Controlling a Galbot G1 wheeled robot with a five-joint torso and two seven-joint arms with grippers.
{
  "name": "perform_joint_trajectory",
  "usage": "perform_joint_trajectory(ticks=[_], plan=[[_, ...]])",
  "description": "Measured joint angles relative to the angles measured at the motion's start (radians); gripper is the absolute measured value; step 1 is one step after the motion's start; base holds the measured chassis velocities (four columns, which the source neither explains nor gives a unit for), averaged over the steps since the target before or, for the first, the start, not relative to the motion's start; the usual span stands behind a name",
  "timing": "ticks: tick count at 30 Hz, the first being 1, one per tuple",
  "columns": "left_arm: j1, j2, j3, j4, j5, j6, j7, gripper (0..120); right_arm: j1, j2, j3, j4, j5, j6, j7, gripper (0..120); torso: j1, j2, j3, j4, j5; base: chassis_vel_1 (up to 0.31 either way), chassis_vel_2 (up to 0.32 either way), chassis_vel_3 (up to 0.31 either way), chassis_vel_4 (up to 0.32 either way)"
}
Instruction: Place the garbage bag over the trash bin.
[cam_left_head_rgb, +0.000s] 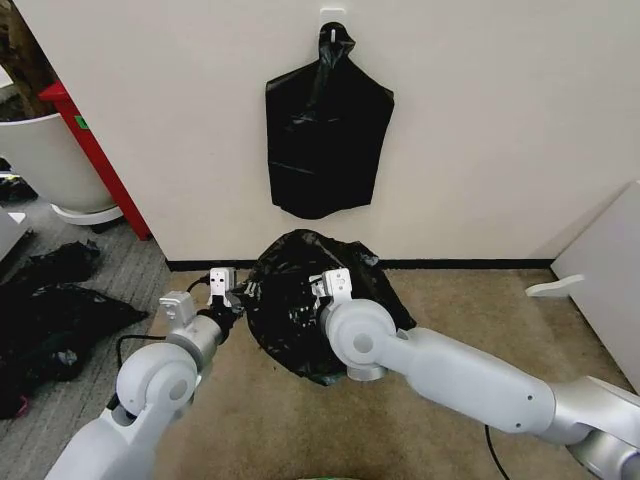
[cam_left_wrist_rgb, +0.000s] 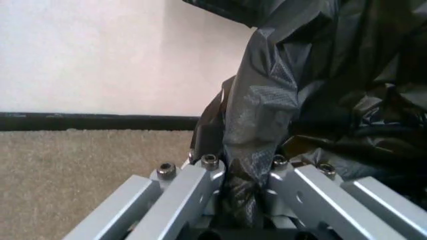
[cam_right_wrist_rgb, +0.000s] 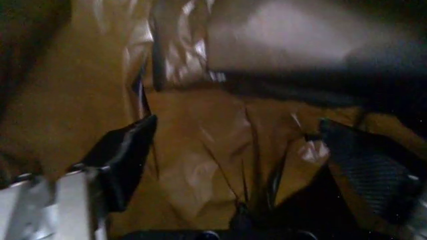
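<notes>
You're mid-drape at frame centre: left hand (cam_left_head_rgb: 228, 297) pinches the garbage bag (cam_left_head_rgb: 300, 300), right hand (cam_right_wrist_rgb: 233, 165) spread inside it, probably; next, seat the rim.

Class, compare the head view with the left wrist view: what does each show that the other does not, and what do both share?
Head view alone: both arms reaching to the garbage bag on the carpet by the wall, the right gripper at its top, a flat black bag bundle hanging from a hook on the wall, and a large white tub at far left. Left wrist view alone: the left gripper seen close up, its fingers shut on a bunched fold of film. Both share: the garbage bag, the left gripper, the tan carpet, the black baseboard and the white wall.
</notes>
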Motion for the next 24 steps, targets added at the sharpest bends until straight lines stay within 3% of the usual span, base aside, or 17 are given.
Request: perform_joint_trajectory(ticks=[4, 12, 24], plan=[[-0.004, 0.002, -0.001, 0.009, 0.002, 0.000, 0.000, 3, -0.006, -0.006, 0.001, 0.010, 0.001, 0.000, -0.002, 99, 0.000, 0.000, 0.000, 0.0001, 0.0000, 0.000, 0.000, 0.000, 0.000], [0.003, -0.005, 0.005, 0.020, 0.024, 0.004, 0.003, 3, 0.006, -0.010, 0.024, 0.032, 0.014, 0.011, -0.008, 100, 0.000, 0.000, 0.000, 0.0000, 0.0000, 0.000, 0.000, 0.000, 0.000], [0.008, 0.006, 0.010, -0.054, 0.008, 0.011, 0.013, 3, -0.030, -0.006, 0.033, -0.042, -0.002, 0.016, -0.049, 100, 0.000, 0.000, 0.000, 0.0001, 0.0001, 0.000, 0.000, 0.000, 0.000]])
